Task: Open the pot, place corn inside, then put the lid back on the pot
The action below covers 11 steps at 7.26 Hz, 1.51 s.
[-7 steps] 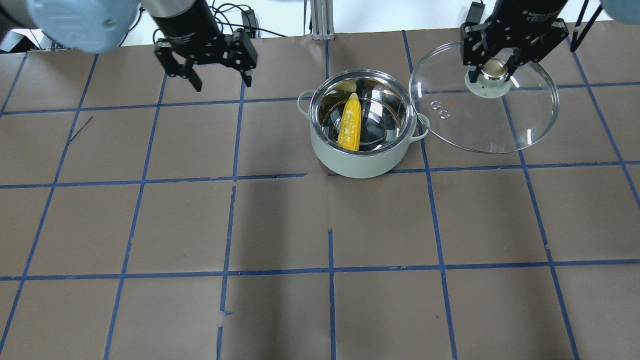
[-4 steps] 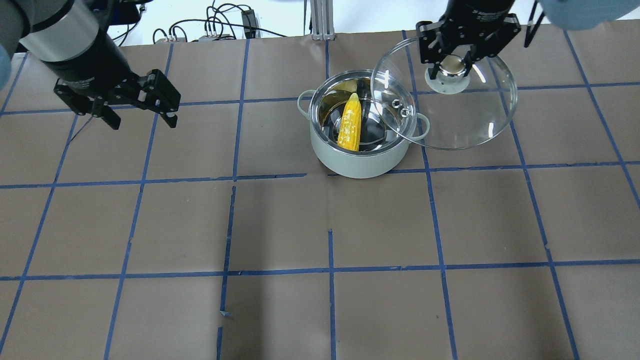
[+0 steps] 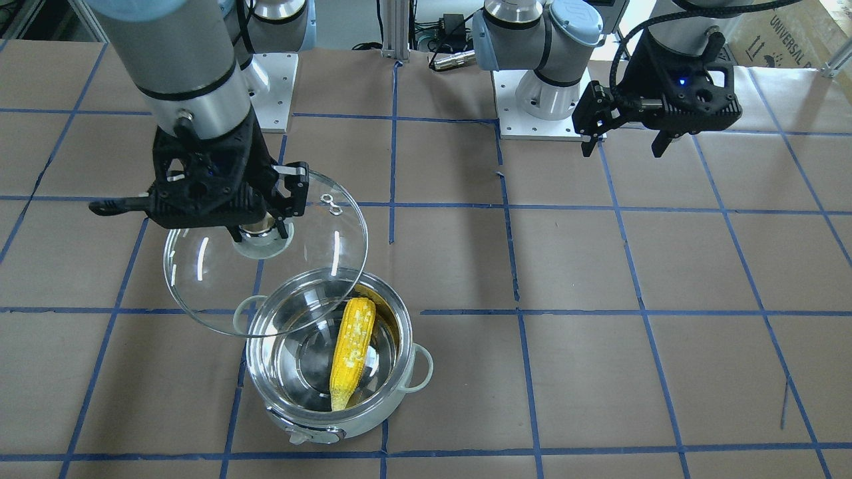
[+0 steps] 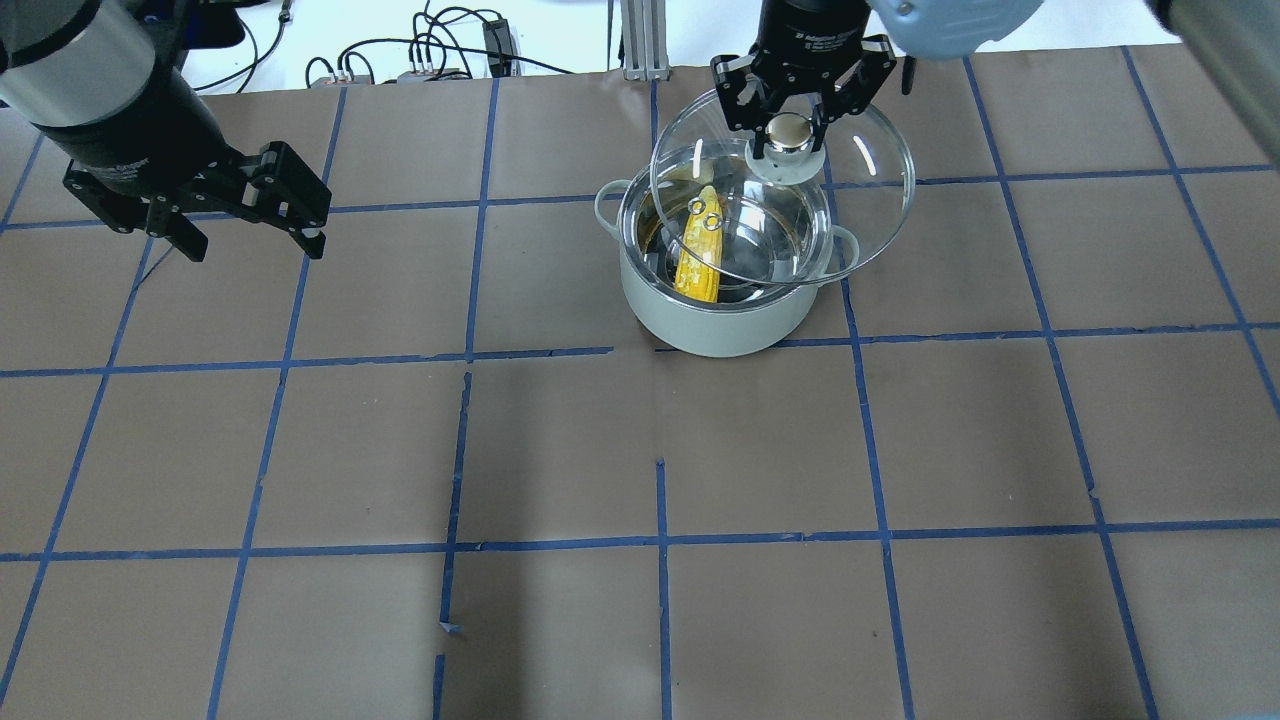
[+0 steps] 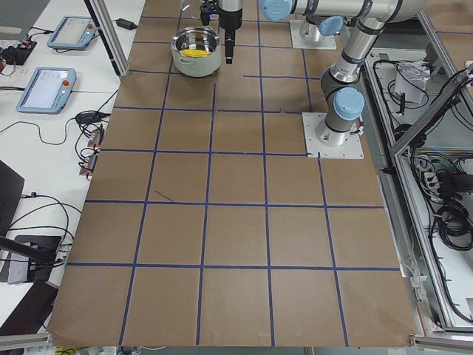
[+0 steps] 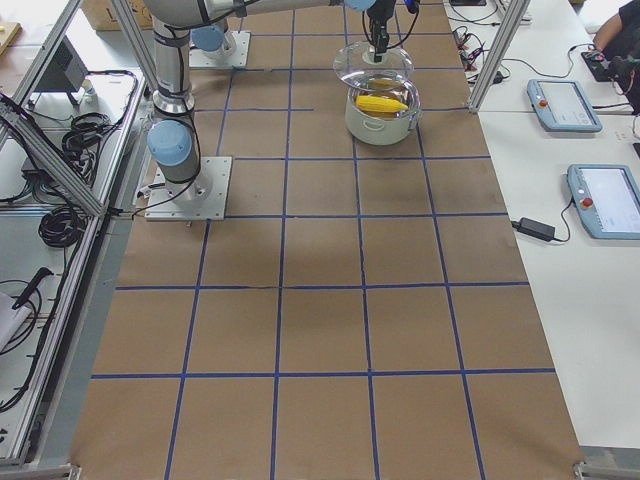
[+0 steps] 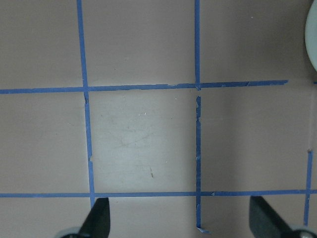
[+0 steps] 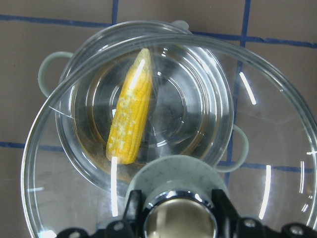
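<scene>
Two arms work above the bench. The pot stands on it in the upper middle of the overhead frame, and its mouth is not yet covered fully. The corn lies inside the pot on the steel bottom, with the pointed end toward the top of the overhead frame.

The right arm's fingers are closed around the knob of the lid and carry it. The lid overlaps the pot mouth only partly and is shifted toward the upper right in that frame. I cannot tell if its glass edge touches the pot rim.

The left arm's fingers are in the upper left of the overhead frame, spread wide with nothing between them, well apart from the pot.
</scene>
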Motion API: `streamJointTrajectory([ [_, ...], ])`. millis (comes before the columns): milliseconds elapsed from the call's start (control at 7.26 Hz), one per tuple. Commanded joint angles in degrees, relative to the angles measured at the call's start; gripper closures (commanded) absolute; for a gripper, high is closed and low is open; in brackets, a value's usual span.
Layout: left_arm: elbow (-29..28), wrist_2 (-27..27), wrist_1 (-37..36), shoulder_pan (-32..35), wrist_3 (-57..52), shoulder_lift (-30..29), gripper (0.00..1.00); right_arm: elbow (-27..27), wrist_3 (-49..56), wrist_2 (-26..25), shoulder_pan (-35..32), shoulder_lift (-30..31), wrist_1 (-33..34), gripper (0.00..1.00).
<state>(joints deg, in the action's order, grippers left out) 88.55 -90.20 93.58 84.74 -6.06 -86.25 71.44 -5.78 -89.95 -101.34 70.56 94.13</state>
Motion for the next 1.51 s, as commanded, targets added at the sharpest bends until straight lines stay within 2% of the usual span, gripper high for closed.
streamJointTrajectory([
  [0, -3.38, 0.29, 1.60, 1.39, 1.22, -2.69, 0.00, -0.16, -2.04, 0.04, -0.88, -5.68, 6.04, 0.74],
  [413, -1.81, 0.11, 1.69, 2.19, 3.61, -2.26, 0.00, -0.25, -2.48, 0.22, -0.96, -10.08, 10.28, 0.74],
  [1377, -0.40, -0.16, 1.08, 2.19, 4.04, -1.90, 0.00, 0.10, -2.22, 0.39, -2.02, -10.80, 10.28, 0.74],
])
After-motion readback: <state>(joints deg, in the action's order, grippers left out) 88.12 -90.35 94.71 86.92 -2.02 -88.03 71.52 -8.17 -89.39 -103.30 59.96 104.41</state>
